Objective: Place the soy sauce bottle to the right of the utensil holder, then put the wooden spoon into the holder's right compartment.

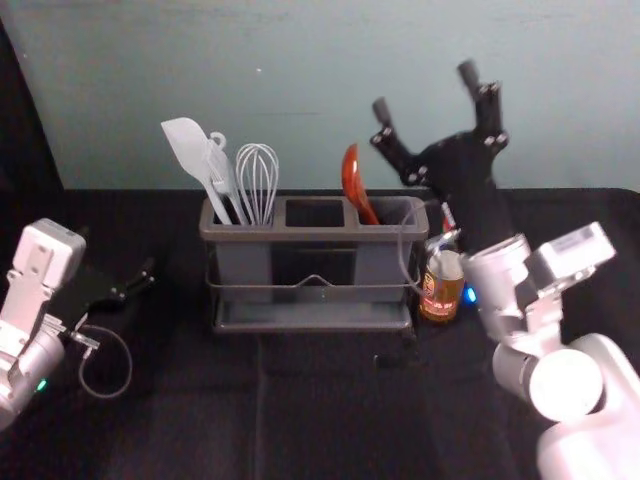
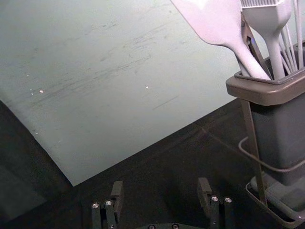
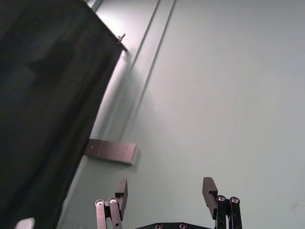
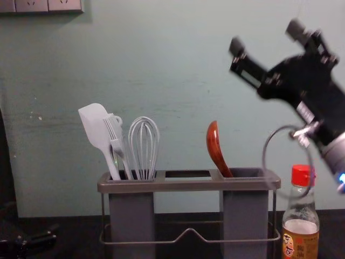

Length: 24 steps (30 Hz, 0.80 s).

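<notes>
Black right gripper [image 1: 424,92] gaping, upper right, left gripper [image 1: 116,252] spread, mid-left, spoon [image 1: 354,182] end hidden in holder [image 1: 315,235], chest view cropping bottle [image 4: 300,237]

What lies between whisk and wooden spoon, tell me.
The middle compartment, with no utensil sticking out of it, lies between the whisk and the spoon in the head view.

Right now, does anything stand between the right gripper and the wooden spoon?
Nothing visible does. The open right gripper hangs higher than the wooden spoon, which leans in the holder's right compartment; the soy sauce bottle stands lower, beside the holder.
</notes>
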Available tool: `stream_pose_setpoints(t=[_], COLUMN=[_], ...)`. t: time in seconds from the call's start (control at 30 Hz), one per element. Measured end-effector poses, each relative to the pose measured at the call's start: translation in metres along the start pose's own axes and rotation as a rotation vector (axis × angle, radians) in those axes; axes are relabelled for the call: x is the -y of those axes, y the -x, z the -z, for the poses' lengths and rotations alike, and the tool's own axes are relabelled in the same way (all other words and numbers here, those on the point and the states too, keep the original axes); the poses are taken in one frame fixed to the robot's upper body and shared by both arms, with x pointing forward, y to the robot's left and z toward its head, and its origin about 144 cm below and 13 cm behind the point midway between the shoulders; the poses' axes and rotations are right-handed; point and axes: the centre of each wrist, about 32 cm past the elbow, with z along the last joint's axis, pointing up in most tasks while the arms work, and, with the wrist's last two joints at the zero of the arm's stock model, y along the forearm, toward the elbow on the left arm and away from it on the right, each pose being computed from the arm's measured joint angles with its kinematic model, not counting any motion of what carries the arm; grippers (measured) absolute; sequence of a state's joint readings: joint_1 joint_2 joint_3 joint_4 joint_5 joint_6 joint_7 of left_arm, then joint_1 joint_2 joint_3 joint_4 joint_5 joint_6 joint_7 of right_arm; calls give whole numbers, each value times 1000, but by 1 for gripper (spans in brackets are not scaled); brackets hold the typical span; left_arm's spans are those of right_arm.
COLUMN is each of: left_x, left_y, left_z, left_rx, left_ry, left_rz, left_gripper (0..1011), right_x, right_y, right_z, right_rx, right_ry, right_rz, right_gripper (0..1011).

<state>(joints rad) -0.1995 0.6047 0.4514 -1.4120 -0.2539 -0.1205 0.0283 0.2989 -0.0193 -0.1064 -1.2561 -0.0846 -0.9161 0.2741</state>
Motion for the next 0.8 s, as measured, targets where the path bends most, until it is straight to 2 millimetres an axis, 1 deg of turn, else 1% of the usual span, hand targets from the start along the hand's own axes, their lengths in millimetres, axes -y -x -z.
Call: stream_pose_setpoints(t=[0.03, 0.1, 0.13, 0.17, 0.2, 0.33, 0.8], left_x=[0, 0, 0, 0, 0, 0, 0], left_y=[0, 0, 0, 0, 0, 0, 0], left_z=[0, 0, 0, 0, 0, 0, 0], left_rx=[0, 0, 0, 0, 0, 0, 0], left_ry=[0, 0, 0, 0, 0, 0, 0], left_rz=[0, 0, 0, 0, 0, 0, 0], left_gripper=[1011, 1011, 1011, 1012, 1011, 1011, 1011], right_x=[-3, -6, -8, -9, -10, -11, -11], right_y=[-6, -13, -20, -23, -30, -43, -38], right_z=[-8, -16, -25, -29, -38, -54, -48], right_rx=[21, 44, 74, 88, 125, 169, 155], right_ry=[7, 23, 57, 77, 135, 250, 215], right_rz=[6, 11, 25, 31, 44, 64, 57], right_gripper=[1002, 1002, 1002, 1002, 1002, 1003, 1002])
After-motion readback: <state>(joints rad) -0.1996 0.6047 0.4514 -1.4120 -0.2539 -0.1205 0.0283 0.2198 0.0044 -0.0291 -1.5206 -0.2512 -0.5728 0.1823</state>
